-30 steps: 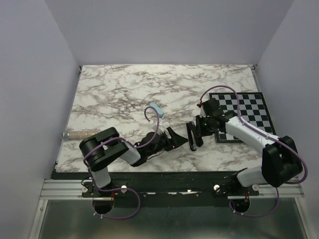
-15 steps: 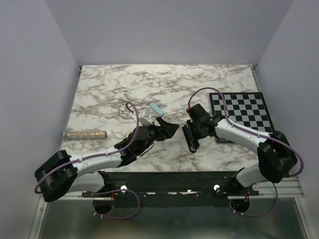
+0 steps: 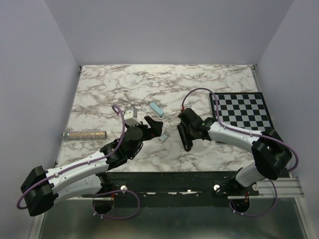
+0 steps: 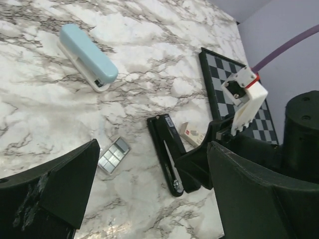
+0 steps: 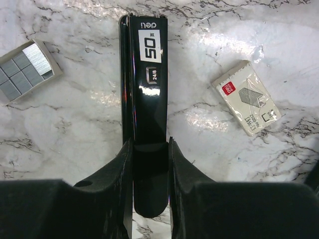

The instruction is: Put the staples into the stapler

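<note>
One black stapler [image 5: 144, 74] pinched in my right gripper [image 5: 149, 147], its front end between the jaws; left gripper [image 4: 152, 194] wide open, empty.

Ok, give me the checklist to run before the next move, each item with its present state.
1. Right gripper clamped on the stapler: ok, its fingers press both sides of the near end.
2. Stapler lying flat on the table: ok.
3. Stapler opened for loading: not ok, the labelled top cover looks shut.
4. Left gripper open and empty: ok.
5. Staples exposed and free of both grippers: ok.
6. A single strip loose enough to pick: cannot tell.
</note>
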### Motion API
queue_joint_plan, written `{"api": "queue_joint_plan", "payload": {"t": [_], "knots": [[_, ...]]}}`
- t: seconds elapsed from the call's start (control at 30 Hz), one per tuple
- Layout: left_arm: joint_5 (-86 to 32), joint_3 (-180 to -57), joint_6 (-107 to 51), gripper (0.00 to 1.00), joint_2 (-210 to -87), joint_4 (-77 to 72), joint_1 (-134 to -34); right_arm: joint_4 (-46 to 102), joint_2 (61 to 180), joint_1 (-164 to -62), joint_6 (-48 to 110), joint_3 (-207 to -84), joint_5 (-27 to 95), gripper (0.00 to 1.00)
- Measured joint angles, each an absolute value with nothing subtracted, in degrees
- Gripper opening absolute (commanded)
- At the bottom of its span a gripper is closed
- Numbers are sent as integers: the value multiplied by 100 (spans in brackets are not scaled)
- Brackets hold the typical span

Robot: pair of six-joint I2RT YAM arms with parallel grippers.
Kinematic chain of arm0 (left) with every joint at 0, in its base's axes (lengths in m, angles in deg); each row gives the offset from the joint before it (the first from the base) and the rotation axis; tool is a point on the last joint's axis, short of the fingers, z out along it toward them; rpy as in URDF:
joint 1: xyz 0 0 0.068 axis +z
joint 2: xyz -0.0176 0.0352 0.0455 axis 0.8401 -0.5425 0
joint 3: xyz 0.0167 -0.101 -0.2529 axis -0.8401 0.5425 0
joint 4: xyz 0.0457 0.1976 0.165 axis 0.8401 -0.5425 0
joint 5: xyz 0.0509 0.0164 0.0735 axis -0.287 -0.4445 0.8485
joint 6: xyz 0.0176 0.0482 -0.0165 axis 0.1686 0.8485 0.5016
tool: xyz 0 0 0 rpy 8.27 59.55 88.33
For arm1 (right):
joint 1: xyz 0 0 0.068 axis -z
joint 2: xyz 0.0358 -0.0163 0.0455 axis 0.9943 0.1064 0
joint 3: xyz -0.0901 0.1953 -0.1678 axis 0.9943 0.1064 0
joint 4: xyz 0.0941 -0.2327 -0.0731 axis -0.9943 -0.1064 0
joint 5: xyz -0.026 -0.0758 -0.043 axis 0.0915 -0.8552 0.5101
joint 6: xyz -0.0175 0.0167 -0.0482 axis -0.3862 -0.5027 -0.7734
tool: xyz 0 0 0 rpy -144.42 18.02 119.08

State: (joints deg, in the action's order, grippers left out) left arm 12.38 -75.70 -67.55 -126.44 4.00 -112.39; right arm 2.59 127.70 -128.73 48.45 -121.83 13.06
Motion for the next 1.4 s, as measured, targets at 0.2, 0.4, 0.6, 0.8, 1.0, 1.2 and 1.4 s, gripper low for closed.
{"api": "queue_joint_plan", "payload": {"t": [0.2, 0.4, 0.6, 0.8, 1.0, 1.2, 1.4], "knots": [[1459, -7680, -6489, 99, -12620, -175, -11235, 82, 12894, -12895, 4843, -12445, 1122, 3], [1520, -8261, -6015, 99, -12556, -835, -10876, -211, 13487, -12795, 4648, -13206, 799, 10], [1011, -8523, -5730, 99, -12303, -1530, -9583, -316, 14228, -12434, 4353, -14119, 628, 18], [656, -8593, -5477, 99, -11905, -2201, -8678, -345, 14787, -12161, 4200, -14841, 582, 50], [659, -8783, -5114, 99, -11297, -2647, -8533, -369, 14662, -11968, 4174, -14924, 630, 73], [1065, -9087, -4620, 99, -10464, -2848, -8533, -393, 13301, -11673, 4257, -14497, 720, 84], [1601, -9164, -4172, 99, -9697, -2981, -8533, -314, 11015, -11238, 4500, -13717, 385, 100]]}}
